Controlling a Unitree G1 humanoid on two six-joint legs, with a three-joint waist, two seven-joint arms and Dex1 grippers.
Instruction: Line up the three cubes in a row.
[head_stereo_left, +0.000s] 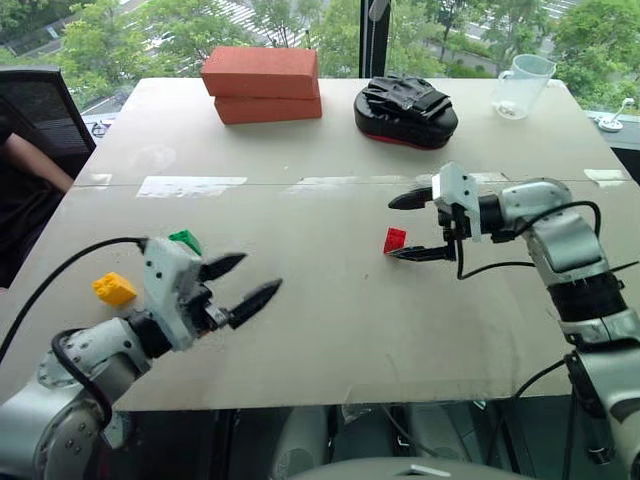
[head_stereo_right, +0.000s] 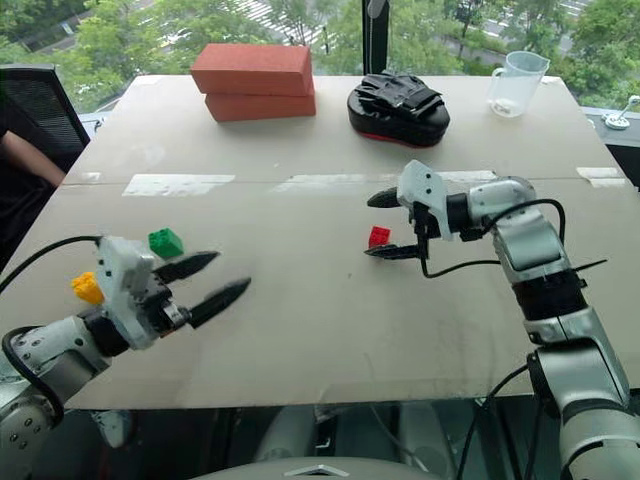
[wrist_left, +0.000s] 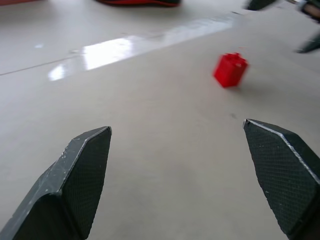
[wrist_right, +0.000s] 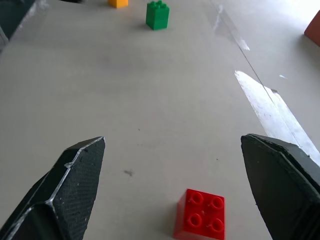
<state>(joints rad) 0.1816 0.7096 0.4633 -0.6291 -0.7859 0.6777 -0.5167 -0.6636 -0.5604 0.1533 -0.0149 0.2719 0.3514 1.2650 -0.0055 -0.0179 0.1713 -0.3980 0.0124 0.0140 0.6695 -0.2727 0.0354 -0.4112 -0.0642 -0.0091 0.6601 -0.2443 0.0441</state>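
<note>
The red cube rests on the table near its middle, studs up, also seen as the red cube. My right gripper hovers just to its right, open, with the cube free below its fingers. Over at the left side stand the green cube and the yellow cube, close together. My left gripper is open beside them, pointing toward the red cube, nothing between its fingers.
Two large brick-red blocks are stacked at the far edge. A black pad with a glove lies beside them, and a clear measuring cup stands at the far right. A person's arm shows at the left.
</note>
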